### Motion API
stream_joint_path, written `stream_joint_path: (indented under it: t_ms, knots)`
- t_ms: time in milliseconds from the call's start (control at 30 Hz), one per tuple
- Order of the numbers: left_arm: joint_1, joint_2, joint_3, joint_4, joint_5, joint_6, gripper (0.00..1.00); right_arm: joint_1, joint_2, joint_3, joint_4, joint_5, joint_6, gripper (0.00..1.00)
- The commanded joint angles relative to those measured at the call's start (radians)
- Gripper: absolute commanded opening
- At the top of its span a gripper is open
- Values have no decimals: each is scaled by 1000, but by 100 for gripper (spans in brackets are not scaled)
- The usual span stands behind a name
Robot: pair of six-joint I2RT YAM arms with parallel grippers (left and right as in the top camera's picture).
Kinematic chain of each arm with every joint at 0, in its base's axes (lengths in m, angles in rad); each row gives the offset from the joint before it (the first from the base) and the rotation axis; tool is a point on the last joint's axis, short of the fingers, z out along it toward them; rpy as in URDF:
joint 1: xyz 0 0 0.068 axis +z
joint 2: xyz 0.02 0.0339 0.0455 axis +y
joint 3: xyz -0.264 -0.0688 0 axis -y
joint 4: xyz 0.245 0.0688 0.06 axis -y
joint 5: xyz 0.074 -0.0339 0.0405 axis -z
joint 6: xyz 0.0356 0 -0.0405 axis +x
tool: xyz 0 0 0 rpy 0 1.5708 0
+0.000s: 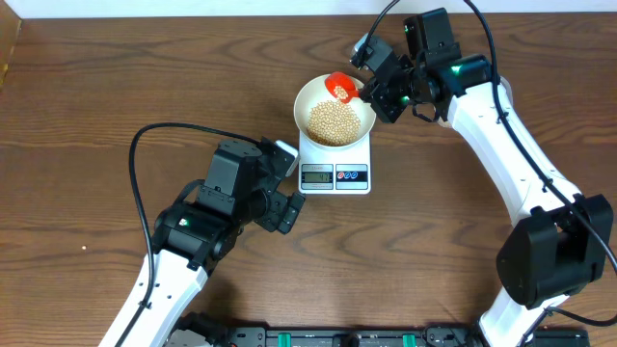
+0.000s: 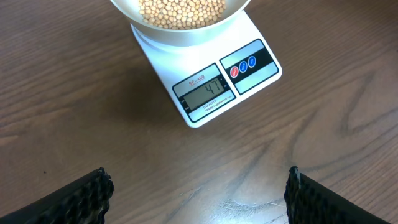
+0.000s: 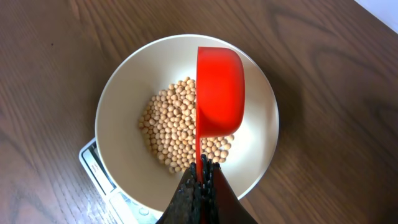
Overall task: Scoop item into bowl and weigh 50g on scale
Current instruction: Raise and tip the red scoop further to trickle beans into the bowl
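The white bowl stands on the white scale and holds a heap of pale tan beans. The scale shows 47 on its display in the left wrist view. My right gripper is shut on the thin handle of a red scoop, which is tipped on its side above the beans in the bowl. Overhead, the scoop hangs at the bowl's far rim with a few beans in it. My left gripper stands open and empty over bare table in front of the scale.
Dark wood table all around. The left arm lies front left of the scale, the right arm reaches in from the right. A cable loops over the table at left.
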Motion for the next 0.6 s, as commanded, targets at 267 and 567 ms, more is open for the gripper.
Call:
stream_joint_path:
  t_ms: [267,567]
  knots:
    - [-3,-1,-4,-1,12,-5,91,6,-23,16,13,-90,98,1]
    - [-3,-1,-4,-1,12,-6,91,6,-23,16,12,-88,97,1]
